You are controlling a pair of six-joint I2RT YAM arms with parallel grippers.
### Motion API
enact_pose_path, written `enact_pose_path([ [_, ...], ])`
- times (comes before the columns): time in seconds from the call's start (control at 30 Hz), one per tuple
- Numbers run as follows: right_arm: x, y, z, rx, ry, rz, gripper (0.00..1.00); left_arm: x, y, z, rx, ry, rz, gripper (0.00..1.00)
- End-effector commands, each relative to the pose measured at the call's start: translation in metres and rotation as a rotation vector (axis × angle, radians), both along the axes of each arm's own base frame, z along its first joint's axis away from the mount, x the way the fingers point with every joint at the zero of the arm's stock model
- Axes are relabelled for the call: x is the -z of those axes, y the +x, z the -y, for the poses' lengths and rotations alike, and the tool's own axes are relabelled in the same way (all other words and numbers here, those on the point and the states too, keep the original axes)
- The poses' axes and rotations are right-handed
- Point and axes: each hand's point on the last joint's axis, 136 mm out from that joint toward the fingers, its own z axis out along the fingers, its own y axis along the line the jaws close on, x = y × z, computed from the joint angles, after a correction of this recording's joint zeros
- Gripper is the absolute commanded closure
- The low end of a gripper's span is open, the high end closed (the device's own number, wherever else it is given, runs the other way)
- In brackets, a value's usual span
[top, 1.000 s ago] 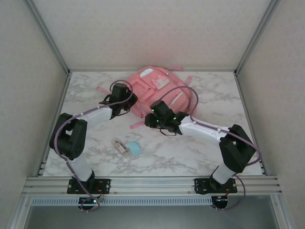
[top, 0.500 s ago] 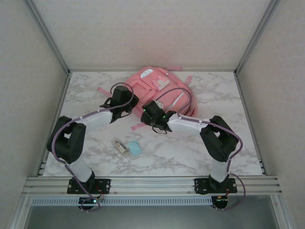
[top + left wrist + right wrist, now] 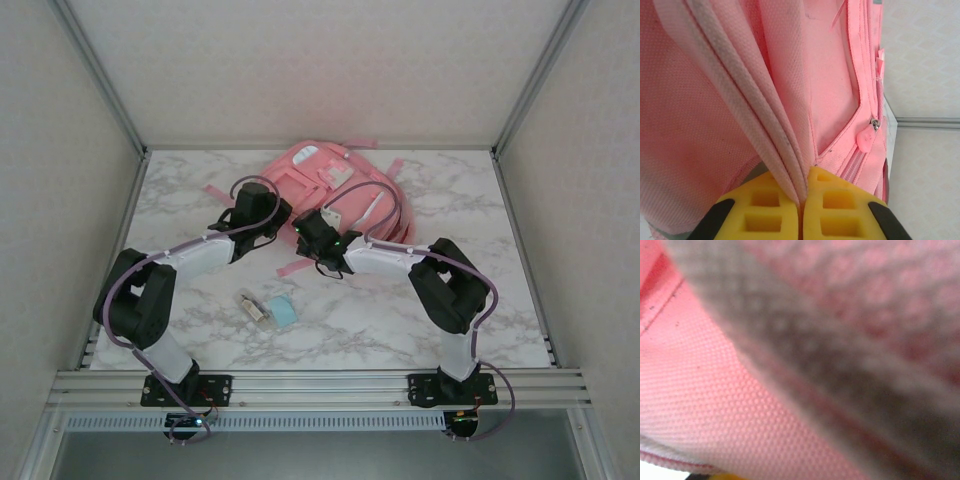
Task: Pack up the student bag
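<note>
The student bag is a large pink backpack lying at the back middle of the marble table. My left gripper is at its left edge. In the left wrist view the yellow pads of that gripper are shut on a fold of the bag's pink fabric, with a pink zip pull just to the right. My right gripper is pressed against the bag's near left edge. Blurred pink fabric covers its fingers in the right wrist view, so its state does not show.
A small clear-and-beige item and a light blue item lie together on the table in front of the bag. A loose pink strap trails beside the right gripper. Side walls enclose the table on the left, right and back.
The right arm swung left and folded in, bringing its gripper against the bag's near left edge. The left gripper kept its hold and stayed almost in place.
</note>
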Motion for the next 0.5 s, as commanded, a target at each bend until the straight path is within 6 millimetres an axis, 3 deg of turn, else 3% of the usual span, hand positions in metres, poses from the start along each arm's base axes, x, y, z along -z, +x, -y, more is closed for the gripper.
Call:
enact_pose_path([
  [0.0,-0.02,0.031,0.02,0.062,0.012,0.107,0.91,-0.039,-0.009,0.01,0.088,-0.038,0.067,1.0],
  [0.1,-0.017,0.019,0.026,0.002,-0.031,0.081,1.0,-0.035,0.001,-0.005,0.055,-0.007,0.066,1.0],
  [0.47,0.009,-0.053,0.065,-0.259,-0.192,-0.122,1.0,-0.033,0.038,-0.038,-0.01,0.106,0.096,1.0],
])
